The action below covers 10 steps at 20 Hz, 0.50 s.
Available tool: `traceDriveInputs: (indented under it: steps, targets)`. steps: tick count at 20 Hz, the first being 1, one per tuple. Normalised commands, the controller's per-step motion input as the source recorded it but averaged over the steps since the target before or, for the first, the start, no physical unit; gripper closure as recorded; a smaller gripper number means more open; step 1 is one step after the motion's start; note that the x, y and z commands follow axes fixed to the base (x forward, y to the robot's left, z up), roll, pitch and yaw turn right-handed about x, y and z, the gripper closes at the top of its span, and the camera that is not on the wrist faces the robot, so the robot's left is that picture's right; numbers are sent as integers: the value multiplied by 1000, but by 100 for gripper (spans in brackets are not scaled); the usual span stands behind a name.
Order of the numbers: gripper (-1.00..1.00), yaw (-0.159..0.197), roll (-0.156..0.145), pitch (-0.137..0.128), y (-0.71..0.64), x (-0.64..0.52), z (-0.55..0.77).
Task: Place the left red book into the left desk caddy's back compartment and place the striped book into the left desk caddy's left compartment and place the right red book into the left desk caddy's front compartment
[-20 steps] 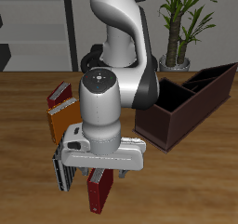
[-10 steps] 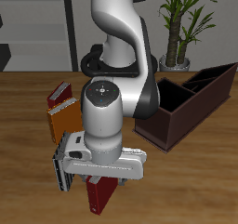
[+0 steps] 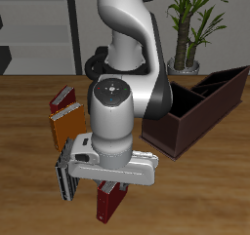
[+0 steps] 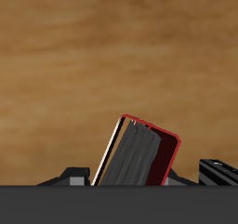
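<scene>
Near table front | pincer (image 4: 139, 163) grips right red book (image 3: 107, 202) | no legible writing

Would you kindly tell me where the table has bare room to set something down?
Bare wood lies along the table front, left of the orange book, and ahead of the left desk caddy. It is crowded where the striped book and right red book sit under the tool.
</scene>
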Motion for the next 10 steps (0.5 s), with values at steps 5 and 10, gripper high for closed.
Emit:
traceDriveInputs:
  steps: [5,10]
  targets:
    - [100,10,-7,-26,169,-107,352]
    - [100,0,-14,-41,178,-197,552]
